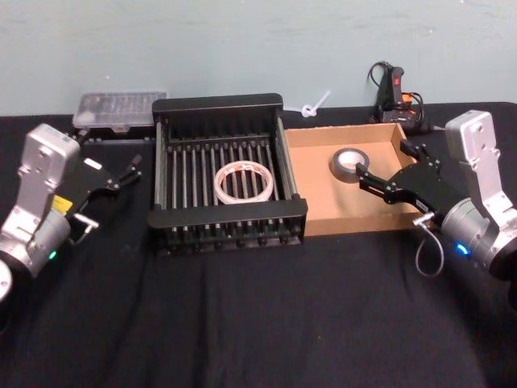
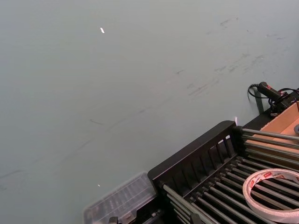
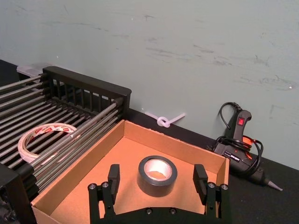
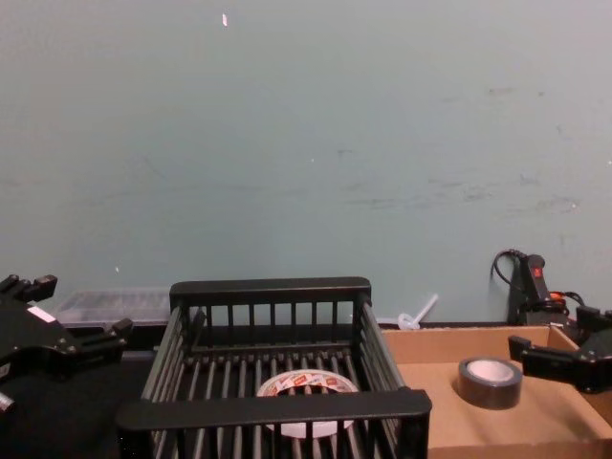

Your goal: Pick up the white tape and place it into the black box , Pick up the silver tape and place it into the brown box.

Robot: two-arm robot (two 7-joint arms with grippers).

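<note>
Black cloth covers the whole table, and both tapes sit in their boxes. The white tape lies flat on the bars of the black box, roughly in the middle; there's red print on its inner core but I can't make out what it says. The silver tape lies flat in the brown box, about midway between its left and right sides, a little toward the far side. The right gripper hangs over the box's right side, just beside the roll, fingers spread wide and holding nothing. The left gripper hovers left of the crate, fingers apart too, empty. Against the far wall: a clear plastic case on the left, a white zip tie, and a black glue gun with a red switch on the right.
</note>
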